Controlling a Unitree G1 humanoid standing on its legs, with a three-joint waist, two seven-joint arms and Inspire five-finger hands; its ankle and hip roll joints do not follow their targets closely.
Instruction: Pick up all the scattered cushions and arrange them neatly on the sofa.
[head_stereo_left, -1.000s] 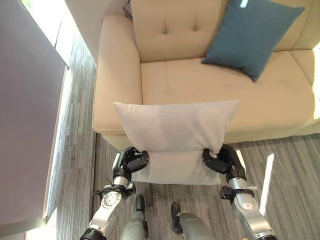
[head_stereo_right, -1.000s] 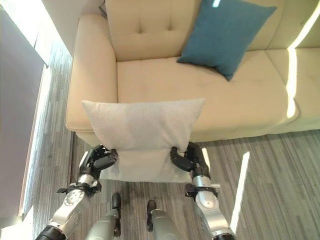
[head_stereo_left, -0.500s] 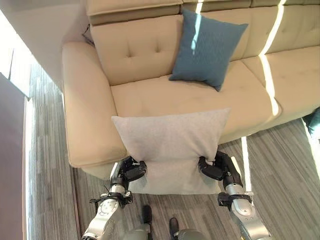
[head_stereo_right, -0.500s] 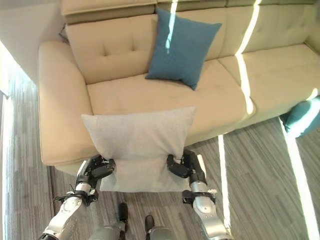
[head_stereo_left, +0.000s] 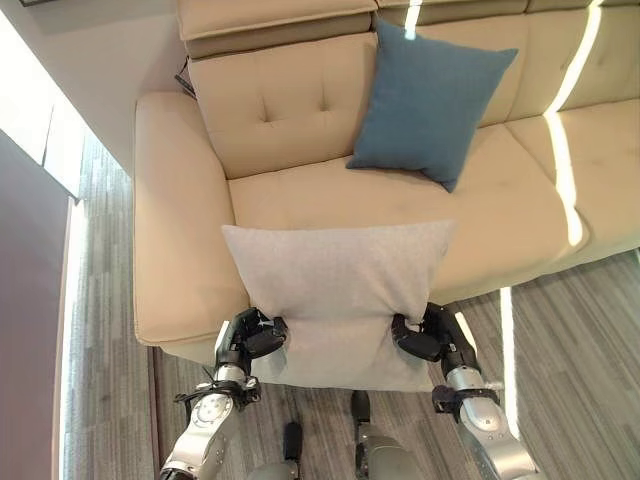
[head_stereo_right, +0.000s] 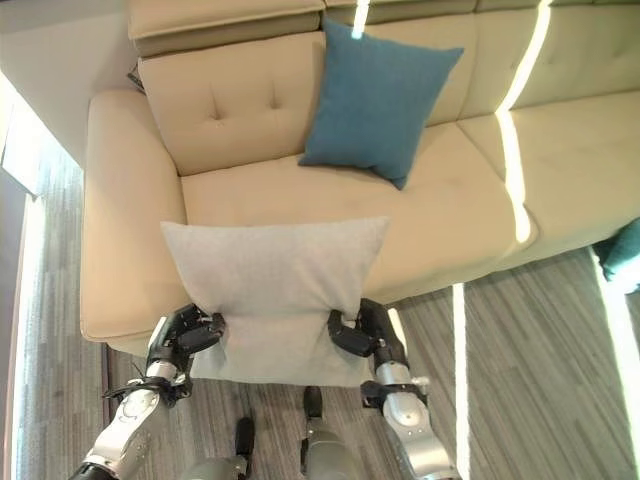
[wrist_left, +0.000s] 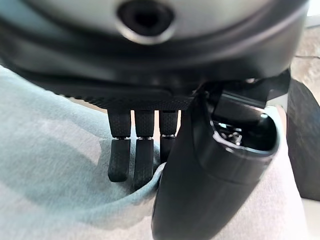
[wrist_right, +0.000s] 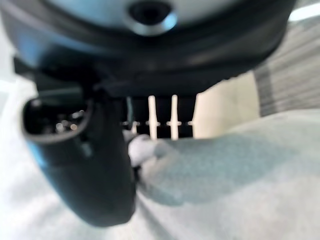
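Observation:
I hold a light grey cushion (head_stereo_left: 335, 280) up in front of the beige sofa (head_stereo_left: 330, 200), its top edge over the seat's front. My left hand (head_stereo_left: 252, 337) pinches its lower left side and my right hand (head_stereo_left: 420, 338) pinches its lower right side. In the left wrist view the fingers (wrist_left: 132, 157) and thumb press into grey cloth (wrist_left: 55, 165). In the right wrist view the thumb (wrist_right: 80, 165) clamps the cloth (wrist_right: 215, 175). A blue cushion (head_stereo_left: 430, 100) leans against the sofa's backrest.
The sofa's wide left armrest (head_stereo_left: 175, 220) is in front of my left hand. A teal cushion (head_stereo_right: 625, 255) lies on the striped grey floor (head_stereo_left: 570, 340) at the far right. A pale wall (head_stereo_left: 90, 60) runs at the left.
The whole picture has shifted, so the camera has moved; the sofa sits slightly lower and to the right. Both hands keep their hold on the grey cushion, which stays before the seat.

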